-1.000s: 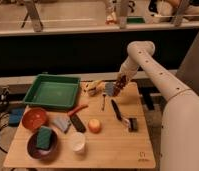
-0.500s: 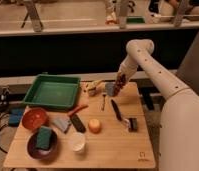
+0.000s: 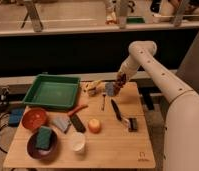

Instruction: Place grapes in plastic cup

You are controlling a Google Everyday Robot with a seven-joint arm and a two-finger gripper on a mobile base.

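- My pincer (image 3: 121, 82) hangs over the table's (image 3: 118, 151) far edge, clamped on the grapes (image 3: 120, 79); the dark bunch dangles from it.
- The cup (image 3: 110, 89) stands upright just beside the grapes, at my 8 o'clock.
- At 6 o'clock, near, a black knife (image 3: 116, 110) lies on the wood, with a fork (image 3: 103, 102) just left of it.
- Farther out at 7 o'clock: the orange (image 3: 94, 125), then a white cup (image 3: 79, 143).
- At 9 o'clock, well apart, sits the green tray (image 3: 52, 92).
- At 8 o'clock, farthest off, are a red bowl (image 3: 34, 119) and a dark plate (image 3: 32, 149) bearing a green sponge (image 3: 44, 137).
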